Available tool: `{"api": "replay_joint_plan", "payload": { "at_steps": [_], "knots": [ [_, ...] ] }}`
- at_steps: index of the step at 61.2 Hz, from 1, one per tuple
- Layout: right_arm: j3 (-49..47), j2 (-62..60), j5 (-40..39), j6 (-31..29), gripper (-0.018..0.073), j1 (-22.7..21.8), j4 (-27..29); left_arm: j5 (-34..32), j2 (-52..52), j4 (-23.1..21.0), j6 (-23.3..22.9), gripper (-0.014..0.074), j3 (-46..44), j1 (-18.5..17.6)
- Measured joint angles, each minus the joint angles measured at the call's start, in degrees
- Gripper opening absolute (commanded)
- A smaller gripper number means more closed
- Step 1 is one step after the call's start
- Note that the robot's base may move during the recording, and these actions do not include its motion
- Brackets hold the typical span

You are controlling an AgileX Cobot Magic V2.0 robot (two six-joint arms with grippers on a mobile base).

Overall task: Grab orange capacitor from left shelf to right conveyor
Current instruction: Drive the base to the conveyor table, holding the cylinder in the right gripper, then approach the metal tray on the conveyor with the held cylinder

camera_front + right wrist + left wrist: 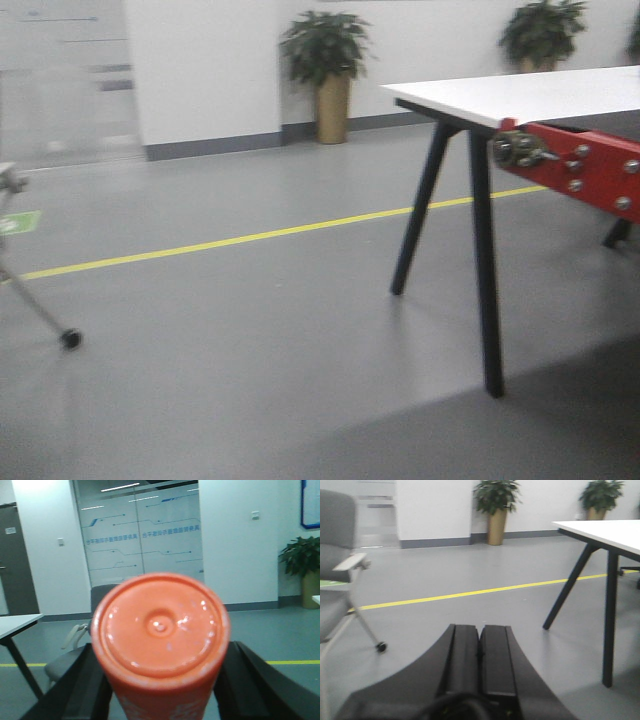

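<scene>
- The grey floor [250, 380] fills most of the front view, smooth and faintly shiny, with a yellow line [250, 237] running across it from left to right.
- A white wall [200, 70] with a dark skirting closes the far side. In the right wrist view a frosted glass partition [142, 535] stands between wall panels.
- A white worktop [520, 95] on slanted black legs stands at the right. A red plate [585, 170] studded with bolts sits just below its near edge.
- A grey office chair [337, 555] on castors stands at the left.
- Two potted plants [325, 60] [543, 32] stand against the far wall.
- The left claw [480, 630] points level across the floor, its two black fingers pressed flat together with nothing between them.
- The right claw [162, 690] is also held level, its fingers [92, 690] spread either side of the orange capacitor [160, 625] and gripping it.
- The orange capacitor is held in the air in that claw, its flat round top facing the wrist camera, with the far wall and chair behind it.
- Blue lettering runs across the glass partition, too small to read.
</scene>
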Motion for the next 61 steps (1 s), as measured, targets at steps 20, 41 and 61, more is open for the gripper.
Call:
{"api": "replay_joint_plan", "payload": {
  "at_steps": [20, 41, 61],
  "knots": [
    [0.0, 0.0, 0.0, 0.0, 0.0049, 0.0, 0.0, 0.0, 0.0, 0.0, 0.0, -0.0125, 0.0, 0.0],
    [0.0, 0.0, 0.0, 0.0, 0.0049, 0.0, 0.0, 0.0, 0.0, 0.0, 0.0, -0.0125, 0.0, 0.0],
    [0.0, 0.0, 0.0, 0.0, 0.0049, 0.0, 0.0, 0.0, 0.0, 0.0, 0.0, -0.0125, 0.0, 0.0]
  ]
}}
